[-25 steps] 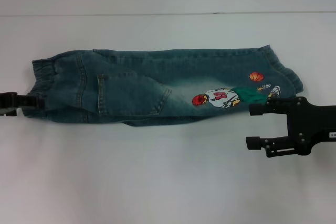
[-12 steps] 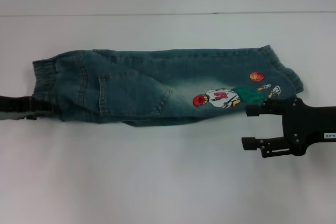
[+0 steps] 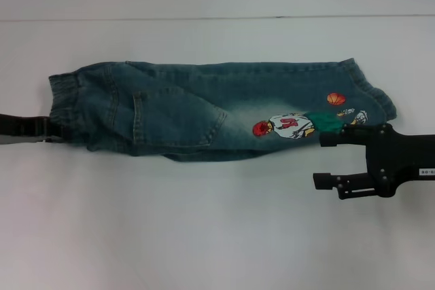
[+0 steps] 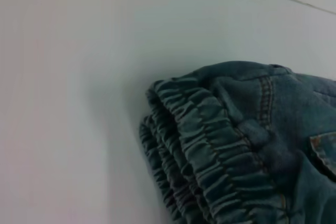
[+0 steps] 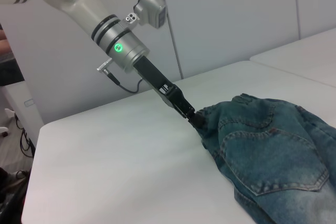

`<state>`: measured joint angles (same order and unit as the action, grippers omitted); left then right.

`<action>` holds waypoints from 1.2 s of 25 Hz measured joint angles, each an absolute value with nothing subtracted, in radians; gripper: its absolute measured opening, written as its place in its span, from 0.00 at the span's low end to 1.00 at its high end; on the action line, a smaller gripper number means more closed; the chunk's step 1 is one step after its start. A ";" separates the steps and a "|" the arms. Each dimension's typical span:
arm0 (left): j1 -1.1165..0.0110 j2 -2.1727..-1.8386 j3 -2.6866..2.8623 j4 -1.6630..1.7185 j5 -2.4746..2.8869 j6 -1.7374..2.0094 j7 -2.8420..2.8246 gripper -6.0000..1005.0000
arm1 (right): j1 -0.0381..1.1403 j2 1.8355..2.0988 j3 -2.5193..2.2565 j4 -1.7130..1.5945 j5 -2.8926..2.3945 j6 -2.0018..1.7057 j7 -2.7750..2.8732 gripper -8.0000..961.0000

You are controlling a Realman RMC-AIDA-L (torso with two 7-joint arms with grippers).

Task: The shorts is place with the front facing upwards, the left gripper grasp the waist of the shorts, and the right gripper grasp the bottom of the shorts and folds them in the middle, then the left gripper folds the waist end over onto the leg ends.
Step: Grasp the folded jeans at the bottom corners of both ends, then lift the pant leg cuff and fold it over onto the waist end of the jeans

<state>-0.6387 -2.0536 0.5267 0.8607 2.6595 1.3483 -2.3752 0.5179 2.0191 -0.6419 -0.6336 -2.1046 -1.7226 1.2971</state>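
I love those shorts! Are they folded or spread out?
Folded lengthwise: the shorts lie as one narrow strip, waistband layers stacked.

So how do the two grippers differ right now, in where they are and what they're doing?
The left gripper is at the waist of the shorts, its tip buried in the gathered band; the right gripper sits at the leg ends. The left gripper's fingers are hidden, while the right gripper is open and empty, one finger beside the hem and the other over bare table. Both are black, but only the left is low at the table.
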 joint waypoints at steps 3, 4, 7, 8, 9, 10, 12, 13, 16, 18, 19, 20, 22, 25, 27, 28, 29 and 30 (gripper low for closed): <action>-0.644 -2.055 0.528 0.860 2.660 1.346 -2.366 0.30 | 0.521 2.020 -0.642 -0.634 -2.105 -1.716 1.302 0.92; -0.646 -2.055 0.528 0.860 2.660 1.345 -2.364 0.26 | 0.521 2.020 -0.643 -0.634 -2.105 -1.714 1.303 0.92; -0.650 -2.055 0.528 0.857 2.660 1.343 -2.355 0.17 | 0.521 2.020 -0.644 -0.634 -2.105 -1.708 1.305 0.92; -0.651 -2.055 0.528 0.857 2.659 1.350 -2.350 0.15 | 0.521 2.020 -0.643 -0.634 -2.105 -1.708 1.305 0.92; -0.652 -2.055 0.528 0.857 2.651 1.360 -2.343 0.12 | 0.521 2.021 -0.642 -0.634 -2.105 -1.707 1.305 0.92; -0.654 -2.056 0.527 0.858 2.639 1.376 -2.331 0.10 | 0.522 2.021 -0.641 -0.634 -2.105 -1.705 1.305 0.92; -0.653 -2.054 0.525 0.862 2.605 1.406 -2.311 0.09 | 0.522 2.021 -0.640 -0.633 -2.104 -1.699 1.305 0.92; -0.652 -2.052 0.523 0.868 2.581 1.427 -2.300 0.09 | 0.521 2.022 -0.639 -0.633 -2.102 -1.696 1.303 0.92; -0.647 -2.047 0.520 0.896 2.542 1.473 -2.283 0.08 | 0.518 2.029 -0.620 -0.632 -2.094 -1.675 1.295 0.92; -0.647 -2.045 0.518 0.917 2.525 1.503 -2.272 0.07 | 0.517 2.038 -0.604 -0.631 -2.093 -1.650 1.286 0.84; -0.648 -2.043 0.518 0.926 2.518 1.518 -2.269 0.07 | 0.518 2.042 -0.601 -0.627 -2.095 -1.638 1.280 0.81; -0.650 -2.041 0.517 0.936 2.512 1.533 -2.268 0.07 | 0.520 2.043 -0.603 -0.622 -2.097 -1.630 1.276 0.77; -0.657 -2.036 0.517 0.949 2.505 1.549 -2.268 0.07 | 0.527 2.045 -0.605 -0.609 -2.101 -1.613 1.271 0.71; -0.672 -2.024 0.517 0.963 2.488 1.579 -2.269 0.07 | 0.533 2.047 -0.596 -0.582 -2.092 -1.583 1.257 0.64; -0.685 -2.010 0.516 0.970 2.465 1.607 -2.270 0.07 | 0.536 2.049 -0.584 -0.551 -2.067 -1.553 1.243 0.60; -0.693 -2.004 0.514 0.974 2.452 1.621 -2.271 0.07 | 0.538 2.055 -0.579 -0.514 -2.020 -1.513 1.217 0.57; -0.701 -1.997 0.512 0.980 2.434 1.635 -2.272 0.07 | 0.538 2.055 -0.579 -0.514 -2.020 -1.513 1.217 0.55; -0.708 -1.992 0.512 0.988 2.416 1.650 -2.273 0.07 | 0.537 2.062 -0.578 -0.495 -1.990 -1.489 1.196 0.53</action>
